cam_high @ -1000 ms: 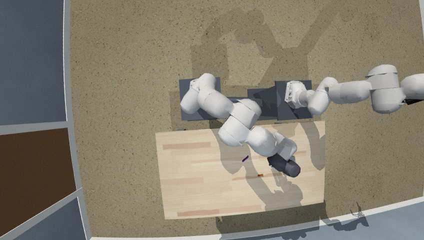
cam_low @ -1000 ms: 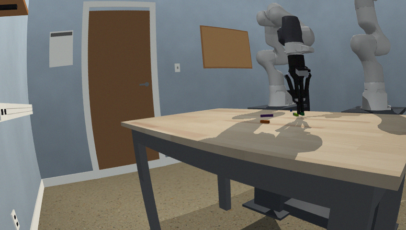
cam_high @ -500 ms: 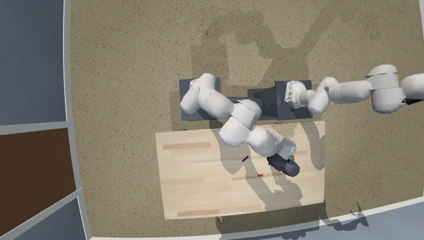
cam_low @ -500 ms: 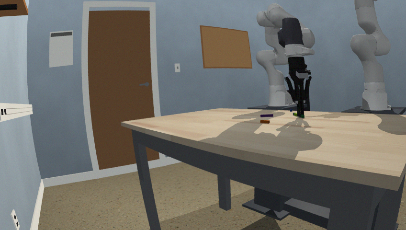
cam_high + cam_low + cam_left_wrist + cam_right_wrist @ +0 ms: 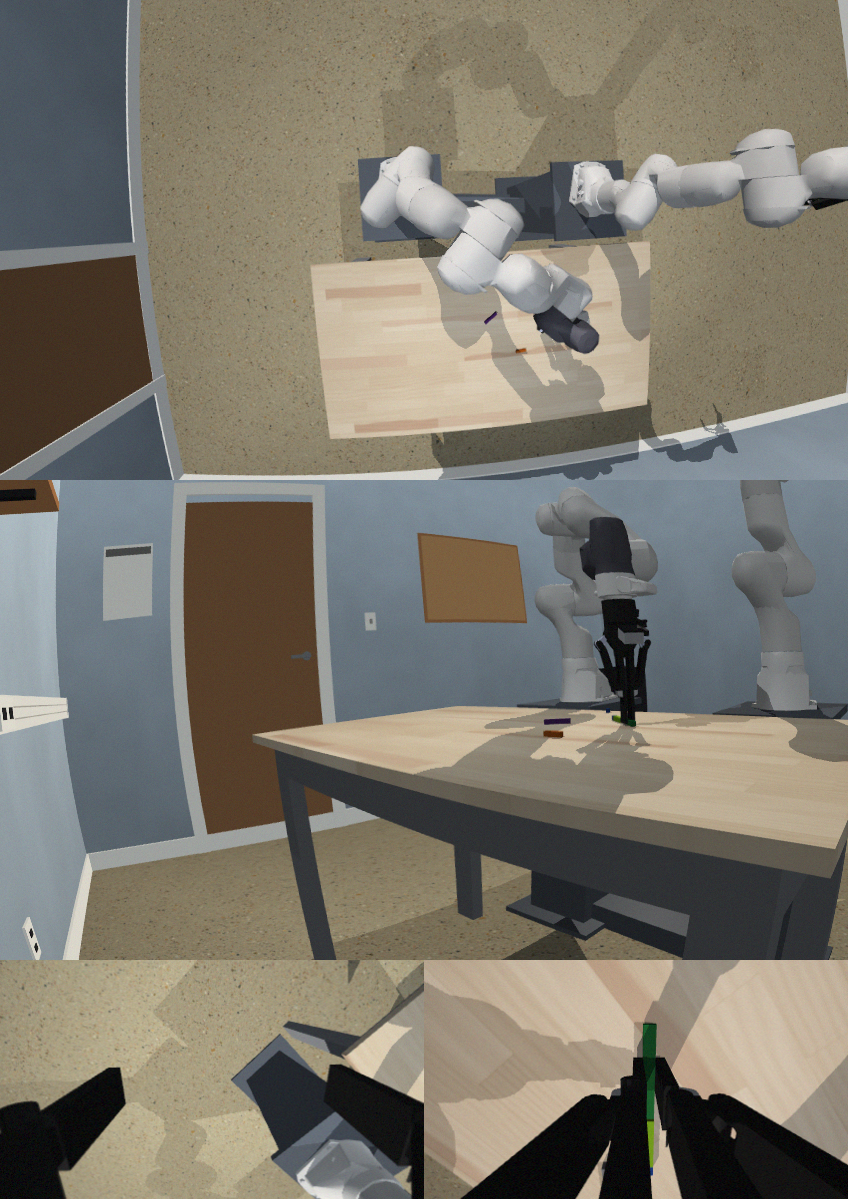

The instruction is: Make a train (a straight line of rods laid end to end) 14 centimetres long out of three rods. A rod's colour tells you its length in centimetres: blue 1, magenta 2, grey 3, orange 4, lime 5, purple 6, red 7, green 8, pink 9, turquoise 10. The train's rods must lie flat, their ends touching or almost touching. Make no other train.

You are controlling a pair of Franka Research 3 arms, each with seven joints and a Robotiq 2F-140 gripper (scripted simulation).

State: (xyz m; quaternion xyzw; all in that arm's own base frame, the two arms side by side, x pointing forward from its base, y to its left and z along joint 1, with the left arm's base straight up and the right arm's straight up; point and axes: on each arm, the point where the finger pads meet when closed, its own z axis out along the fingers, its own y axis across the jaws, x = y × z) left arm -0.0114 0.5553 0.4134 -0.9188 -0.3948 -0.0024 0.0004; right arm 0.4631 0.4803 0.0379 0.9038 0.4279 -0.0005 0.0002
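The green rod (image 5: 631, 722) (image 5: 649, 1040) is pinched in the nearly closed right gripper (image 5: 627, 719) (image 5: 648, 1073) over the bench (image 5: 386, 380) (image 5: 416, 741), its near end lined up with the lime rod (image 5: 616, 718) (image 5: 651, 1141), and the blue rod (image 5: 607, 710) (image 5: 651, 1171) lies beyond that, with a small gap showing in the exterior view. The purple rod (image 5: 490, 317) (image 5: 557, 721) and orange rod (image 5: 520, 350) (image 5: 552, 733) lie apart from these, near each other. Well off the bench, the left gripper (image 5: 828, 203) (image 5: 224, 1084) stands wide open, holding nothing, and on the wall a white sheet (image 5: 127, 587) bears a dark band.
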